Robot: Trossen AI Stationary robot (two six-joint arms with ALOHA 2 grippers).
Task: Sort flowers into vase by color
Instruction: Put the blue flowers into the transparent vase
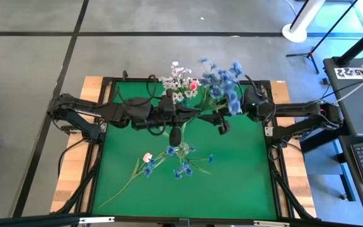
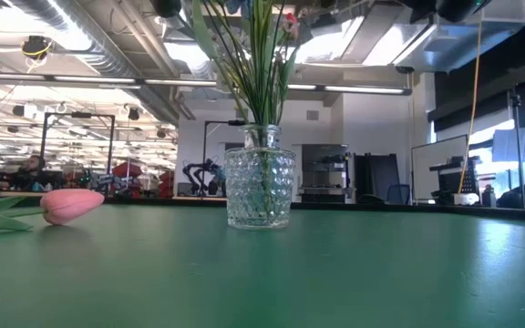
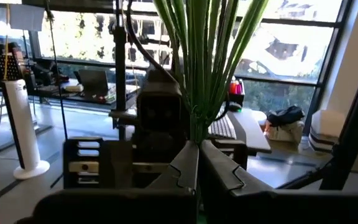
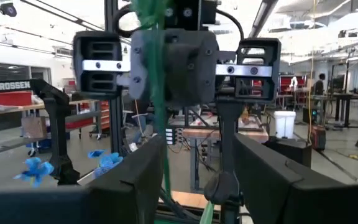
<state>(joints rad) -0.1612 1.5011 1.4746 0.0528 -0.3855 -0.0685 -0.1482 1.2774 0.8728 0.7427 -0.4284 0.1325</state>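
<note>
left gripper (image 3: 197, 163) pinches a bunch of stems (image 3: 207, 62) above the vase (image 2: 259, 187); lower straight in; right gripper (image 4: 194, 180) waits part open beside it

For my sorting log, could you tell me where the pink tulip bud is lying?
In the high view the pink tulip bud lies on the green mat, left of centre, beside the blue flowers in the vase and nearer than the vase.
</note>
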